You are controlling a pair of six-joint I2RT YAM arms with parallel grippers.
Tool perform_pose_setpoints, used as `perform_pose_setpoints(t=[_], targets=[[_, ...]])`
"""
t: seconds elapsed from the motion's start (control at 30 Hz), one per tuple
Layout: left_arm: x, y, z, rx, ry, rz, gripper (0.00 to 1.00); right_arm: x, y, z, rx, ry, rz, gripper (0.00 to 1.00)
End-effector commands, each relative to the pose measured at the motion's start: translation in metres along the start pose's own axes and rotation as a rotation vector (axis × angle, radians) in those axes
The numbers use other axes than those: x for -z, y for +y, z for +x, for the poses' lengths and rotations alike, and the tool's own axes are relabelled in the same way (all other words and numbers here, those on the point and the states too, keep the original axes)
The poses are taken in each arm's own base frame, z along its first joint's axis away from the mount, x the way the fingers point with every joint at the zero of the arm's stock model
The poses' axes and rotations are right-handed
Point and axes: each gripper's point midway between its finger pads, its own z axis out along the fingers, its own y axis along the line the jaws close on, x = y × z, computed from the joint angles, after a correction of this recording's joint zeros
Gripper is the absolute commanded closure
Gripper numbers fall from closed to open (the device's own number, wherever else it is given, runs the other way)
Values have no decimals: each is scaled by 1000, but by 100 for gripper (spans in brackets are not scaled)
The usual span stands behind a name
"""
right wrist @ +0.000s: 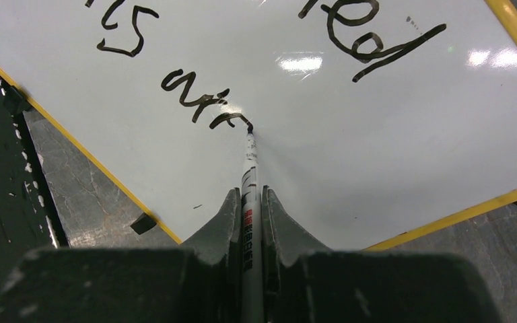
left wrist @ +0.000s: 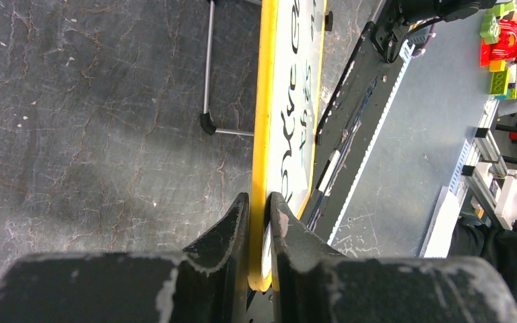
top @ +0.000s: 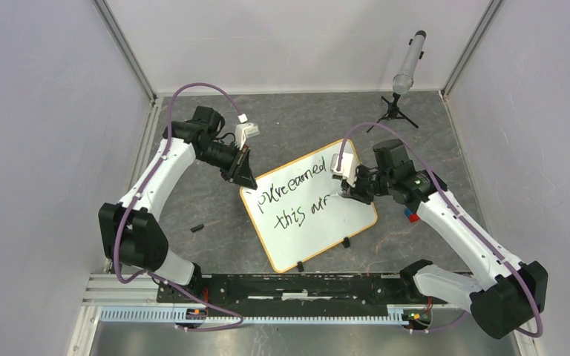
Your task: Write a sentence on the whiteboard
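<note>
- Whiteboard [top: 319, 228] stands propped up, skewed, on the grey table [top: 208, 211], centre of the top view.
- Left gripper [left wrist: 260, 205] pinches the board's yellow frame at its left corner.
- Right gripper [right wrist: 247, 202] clamps a marker [right wrist: 250, 158]. The marker tip touches the board at the end of the lower line.
- Sentence [top: 295, 202]: two slanted black lines.
</note>
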Motion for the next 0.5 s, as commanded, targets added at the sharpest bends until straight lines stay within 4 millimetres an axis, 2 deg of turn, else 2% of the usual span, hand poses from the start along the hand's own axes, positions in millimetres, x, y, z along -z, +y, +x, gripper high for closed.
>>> perform_pose_setpoints(t=[0.0,0.1,0.27,0.47], targets=[[-4,7,-1,-73,12,-16,98,-1,4,15,8,29,2,100],[-4,7,-2,-73,11,-15,98,-2,11,22,1,37,-16,100],[-4,7,-2,-70,12,-12,98,2,14,20,3,31,-20,100],[-4,7,-3,-70,9,-14,98,15,8,-3,19,-15,-5,100]])
